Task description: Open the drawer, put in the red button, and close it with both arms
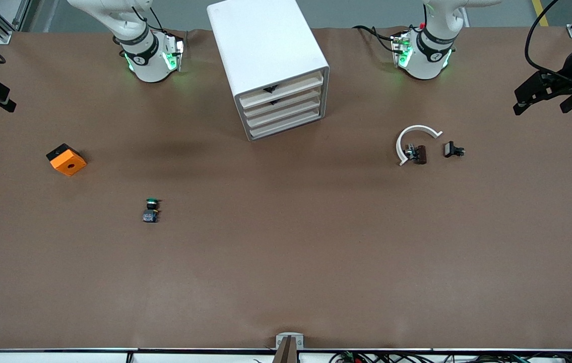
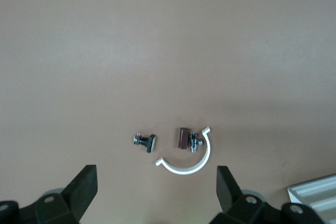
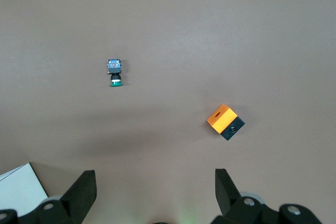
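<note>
A brown table (image 1: pixel 286 282) carries a white three-drawer cabinet (image 1: pixel 265 45) midway between the two arm bases. All three drawers (image 1: pixel 281 108) are shut, so their contents cannot be seen.

The left gripper (image 2: pixel 155 177) hangs over the left arm's end of the table, fingers spread wide and empty. The right gripper (image 3: pixel 155 174) hangs over the right arm's end, also wide open and empty.

Opening a drawer looks like the first step. One gripper should probably catch a small dark handle (image 1: pixel 270 88) squarely and pull straight out, while the other steadies the cabinet.

Below the right gripper lie an orange block (image 1: pixel 66 160) and a green-capped button (image 1: pixel 151 209). Below the left gripper lie a white curved clip (image 1: pixel 409 135), touching a dark maroon part (image 1: pixel 421 154), and a small black fitting (image 1: pixel 452 149). No red button is clearly visible; whether the maroon part is it, I cannot tell.
</note>
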Robot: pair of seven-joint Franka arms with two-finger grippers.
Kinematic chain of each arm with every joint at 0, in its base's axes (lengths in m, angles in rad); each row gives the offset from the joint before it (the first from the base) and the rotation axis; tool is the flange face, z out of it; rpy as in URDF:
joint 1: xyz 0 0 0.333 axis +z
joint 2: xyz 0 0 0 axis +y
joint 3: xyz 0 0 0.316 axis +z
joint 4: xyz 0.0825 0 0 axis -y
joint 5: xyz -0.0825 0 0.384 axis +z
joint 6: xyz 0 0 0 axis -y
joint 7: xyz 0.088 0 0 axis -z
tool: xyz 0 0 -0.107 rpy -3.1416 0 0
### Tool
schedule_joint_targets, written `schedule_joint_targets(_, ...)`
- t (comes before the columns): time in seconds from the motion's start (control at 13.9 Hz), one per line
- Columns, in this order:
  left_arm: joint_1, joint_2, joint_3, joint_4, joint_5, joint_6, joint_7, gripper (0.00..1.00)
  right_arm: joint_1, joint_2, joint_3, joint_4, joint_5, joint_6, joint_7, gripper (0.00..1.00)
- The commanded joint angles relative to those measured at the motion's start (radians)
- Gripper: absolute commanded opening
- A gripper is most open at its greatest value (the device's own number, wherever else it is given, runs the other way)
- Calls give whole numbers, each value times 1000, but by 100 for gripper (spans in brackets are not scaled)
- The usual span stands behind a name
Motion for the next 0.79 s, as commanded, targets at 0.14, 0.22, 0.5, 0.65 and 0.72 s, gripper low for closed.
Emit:
schedule_joint_targets(0.14,1,58,-1,77,-16,-57,-1,100,8,-22,-3,-15,-7,31,-6,100)
schedule_joint_targets(0.22,1,58,-1,77,-16,-57,1,100,8,-22,-1,-9,-7,34,-6,100)
schedule_joint_targets(0.5,2,58,-1,69,-15,-55,1,100,34,-24,-1,11,-7,37,2,100)
schedule_joint_targets(0.65,1,57,-1,69,-15,-55,2,100,33,-22,-4,9,-4,36,8,100)
schedule_joint_targets(0.72,2,58,-1,69,-15,-55,1,100,33,-22,-4,9,-3,34,8,100)
